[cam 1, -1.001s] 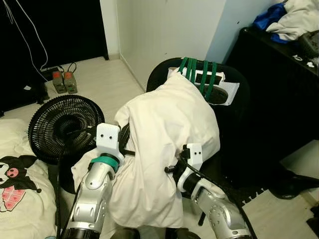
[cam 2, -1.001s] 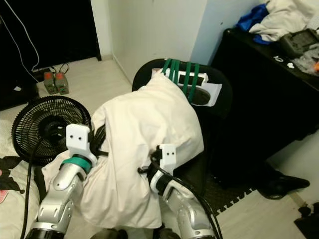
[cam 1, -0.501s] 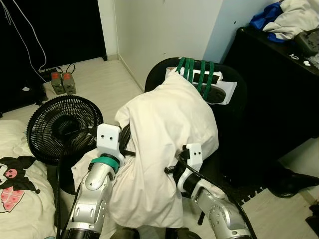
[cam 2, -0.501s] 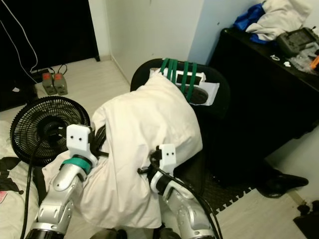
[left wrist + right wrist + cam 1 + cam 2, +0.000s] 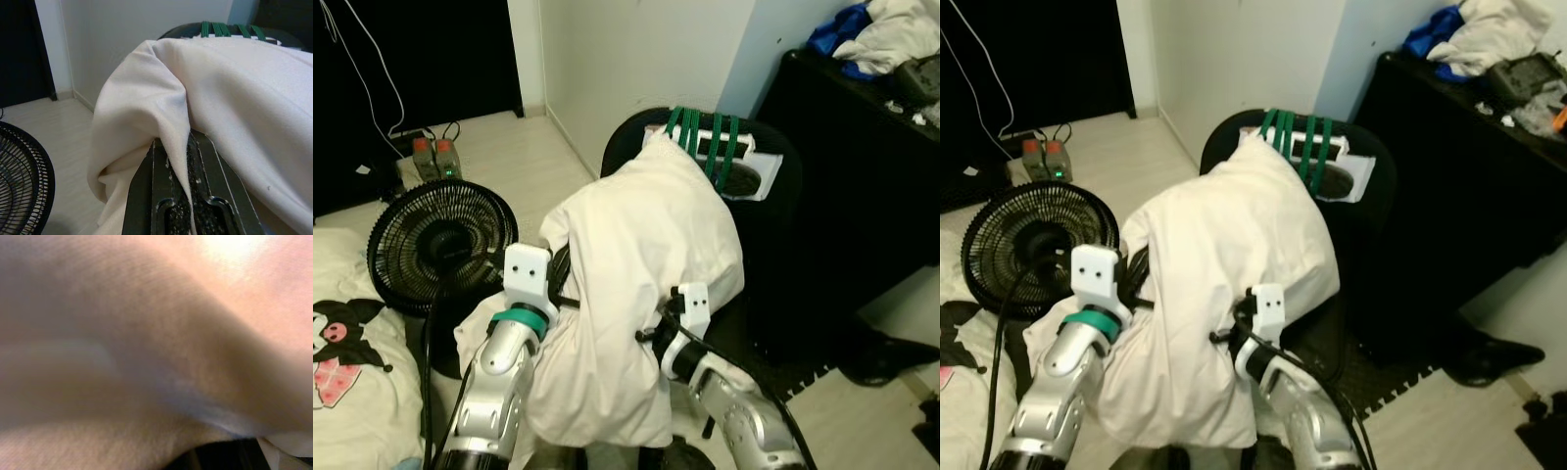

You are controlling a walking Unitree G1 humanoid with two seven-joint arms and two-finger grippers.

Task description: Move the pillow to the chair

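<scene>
A: Where is the large cream-white fabric pillow [image 5: 636, 284]?

B: Held between both arms, in front of the robot — its upper end is in front of the backrest of the black round-backed office chair [image 5: 773, 186] at 1 o'clock; its lower end hangs at 6 o'clock.

A: Why held from two sides?

B: My judgement: it is soft and bulky, so one grip would let it sag.

A: Left pincer [image 5: 178, 161]?

B: Fingers nearly together, pinching a fold of the pillow cloth between them, at 9 o'clock of the pillow.

A: Right pincer [image 5: 651, 333]?

B: Pressed into the pillow at 5 o'clock; cloth covers its fingers — cannot tell their spread. The black round floor fan [image 5: 435, 245] stands at 10 o'clock.
</scene>
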